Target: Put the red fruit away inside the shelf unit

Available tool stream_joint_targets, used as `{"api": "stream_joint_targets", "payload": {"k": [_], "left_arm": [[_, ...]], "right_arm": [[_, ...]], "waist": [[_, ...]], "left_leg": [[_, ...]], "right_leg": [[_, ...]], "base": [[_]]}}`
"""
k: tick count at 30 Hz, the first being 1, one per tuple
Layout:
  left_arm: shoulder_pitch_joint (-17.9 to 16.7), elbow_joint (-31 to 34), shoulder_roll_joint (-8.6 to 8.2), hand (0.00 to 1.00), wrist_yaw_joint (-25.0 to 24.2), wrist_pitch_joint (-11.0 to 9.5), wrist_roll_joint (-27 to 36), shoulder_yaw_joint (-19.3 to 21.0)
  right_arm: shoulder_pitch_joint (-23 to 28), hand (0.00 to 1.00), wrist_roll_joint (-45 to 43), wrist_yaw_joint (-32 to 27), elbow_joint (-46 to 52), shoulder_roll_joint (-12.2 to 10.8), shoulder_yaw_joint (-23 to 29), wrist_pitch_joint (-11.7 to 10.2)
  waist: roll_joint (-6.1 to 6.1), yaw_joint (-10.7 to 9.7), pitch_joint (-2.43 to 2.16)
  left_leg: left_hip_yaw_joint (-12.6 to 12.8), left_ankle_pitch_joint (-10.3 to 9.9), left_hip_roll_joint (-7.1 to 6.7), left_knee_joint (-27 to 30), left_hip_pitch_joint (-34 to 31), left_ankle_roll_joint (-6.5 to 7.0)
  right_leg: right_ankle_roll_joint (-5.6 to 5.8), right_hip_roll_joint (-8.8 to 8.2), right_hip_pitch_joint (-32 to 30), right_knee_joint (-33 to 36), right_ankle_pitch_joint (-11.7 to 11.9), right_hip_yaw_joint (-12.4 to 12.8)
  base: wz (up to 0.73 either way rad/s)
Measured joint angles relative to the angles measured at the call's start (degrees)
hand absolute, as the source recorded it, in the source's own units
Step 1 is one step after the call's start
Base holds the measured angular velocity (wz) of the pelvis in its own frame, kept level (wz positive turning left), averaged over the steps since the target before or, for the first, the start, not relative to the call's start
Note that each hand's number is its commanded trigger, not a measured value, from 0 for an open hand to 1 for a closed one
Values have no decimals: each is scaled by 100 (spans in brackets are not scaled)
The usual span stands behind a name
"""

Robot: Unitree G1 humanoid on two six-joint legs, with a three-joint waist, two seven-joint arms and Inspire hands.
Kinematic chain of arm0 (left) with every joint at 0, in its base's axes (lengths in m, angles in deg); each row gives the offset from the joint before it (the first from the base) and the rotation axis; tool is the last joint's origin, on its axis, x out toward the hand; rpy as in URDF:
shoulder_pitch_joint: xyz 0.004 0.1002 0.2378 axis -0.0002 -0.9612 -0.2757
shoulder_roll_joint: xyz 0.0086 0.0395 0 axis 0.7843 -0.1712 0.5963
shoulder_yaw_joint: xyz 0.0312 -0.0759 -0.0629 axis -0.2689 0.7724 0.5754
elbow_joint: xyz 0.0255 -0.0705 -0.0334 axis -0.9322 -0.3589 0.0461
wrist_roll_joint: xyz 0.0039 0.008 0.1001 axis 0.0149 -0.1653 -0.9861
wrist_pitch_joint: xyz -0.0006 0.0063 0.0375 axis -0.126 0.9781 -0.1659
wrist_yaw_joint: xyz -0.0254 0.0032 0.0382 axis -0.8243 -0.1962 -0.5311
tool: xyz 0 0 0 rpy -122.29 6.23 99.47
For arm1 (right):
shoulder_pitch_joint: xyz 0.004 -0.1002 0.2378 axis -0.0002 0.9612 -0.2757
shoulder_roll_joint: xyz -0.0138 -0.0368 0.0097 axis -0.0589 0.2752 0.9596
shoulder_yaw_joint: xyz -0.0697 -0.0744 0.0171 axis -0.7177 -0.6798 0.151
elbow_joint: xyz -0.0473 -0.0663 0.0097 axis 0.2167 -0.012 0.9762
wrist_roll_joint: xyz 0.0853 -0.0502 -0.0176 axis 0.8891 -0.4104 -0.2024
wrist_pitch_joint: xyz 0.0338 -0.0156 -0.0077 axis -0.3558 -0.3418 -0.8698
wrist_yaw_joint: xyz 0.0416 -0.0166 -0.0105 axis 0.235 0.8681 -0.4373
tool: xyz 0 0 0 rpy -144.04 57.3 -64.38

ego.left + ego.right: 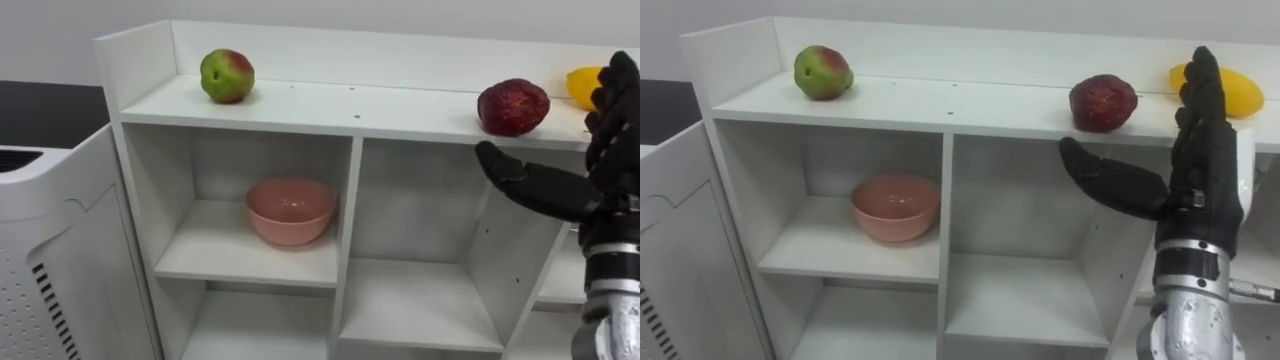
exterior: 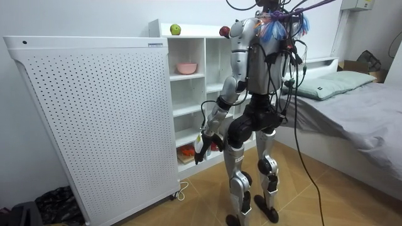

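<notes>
Right eye view: yellow fruit [image 1: 1244, 93] lies lengthwise along the shelf [image 1: 970, 102].

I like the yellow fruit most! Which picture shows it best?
The right eye view: the yellow fruit lies on the top shelf, partly behind the right hand. The left eye view catches just a sliver at the edge. In the room view the robot's body hides that shelf end.

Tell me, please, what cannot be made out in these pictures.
The yellow fruit: partly behind the right robot hand in both eye views; kind unclear.
The left robot hand: too small in the room view to tell whether it holds anything.
</notes>
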Motion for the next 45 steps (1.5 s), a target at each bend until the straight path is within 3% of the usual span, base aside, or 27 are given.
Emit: {"api": "stream_joint_targets", "payload": {"k": [5,15,16,17,18,19,20,31,41,45], "left_arm": [[77,127,1,0,-92,40,-21,6],[106,219,2,0,-173,278,6,4],[111,219,2,0,-174,298,5,5],[120,219,2,0,-179,321,5,5],[124,218,2,0,-183,324,5,5],[136,219,2,0,-193,325,5,7],[144,219,2,0,-201,325,1,9],[267,221,22,0,-279,346,4,10],[361,283,60,0,-338,343,2,12],[424,331,62,0,-338,343,3,16]], "right_arm": [[-555,0,-39,215,-727,85,15,82],[-784,0,29,331,-1015,285,19,230],[-797,18,62,331,-1020,292,19,254],[-851,58,98,332,-1090,293,19,256],[-891,67,109,334,-1141,293,19,257],[-952,94,123,333,-1223,298,19,275],[-984,100,113,335,-1250,298,18,308],[-1118,100,100,466,-1393,480,28,394],[-1328,100,76,485,-1393,502,140,450],[-1329,100,100,610,-1377,513,133,432]], "waist": [[6,-24,2],[-4,-17,-5],[-5,-16,-6],[-7,-19,-7],[-7,-21,-7],[-9,-20,-9],[-14,-12,-12],[-21,-15,-23],[-32,1,-30],[-32,111,-31]], "left_leg": [[11,7,0,9,0,-10],[8,8,-1,18,11,-11],[6,8,-1,23,12,-10],[7,8,-1,30,11,-10],[7,8,-2,33,11,-10],[7,9,-2,42,10,-10],[10,10,-2,47,6,-11],[9,18,4,48,-6,-15],[7,18,11,29,7,-15],[6,18,12,29,30,-15]], "right_leg": [[0,1,4,4,0,3],[0,1,23,8,0,0],[0,0,27,8,0,-3],[0,-1,27,8,0,-3],[0,-1,29,9,0,-3],[0,-2,32,9,0,-3],[0,-2,27,10,0,-3],[-3,-2,13,13,2,-44],[-3,2,19,8,2,-105],[-3,2,32,7,2,-89]], "base": [[0],[0],[0],[0],[0],[0],[0],[0],[0],[-2]]}}
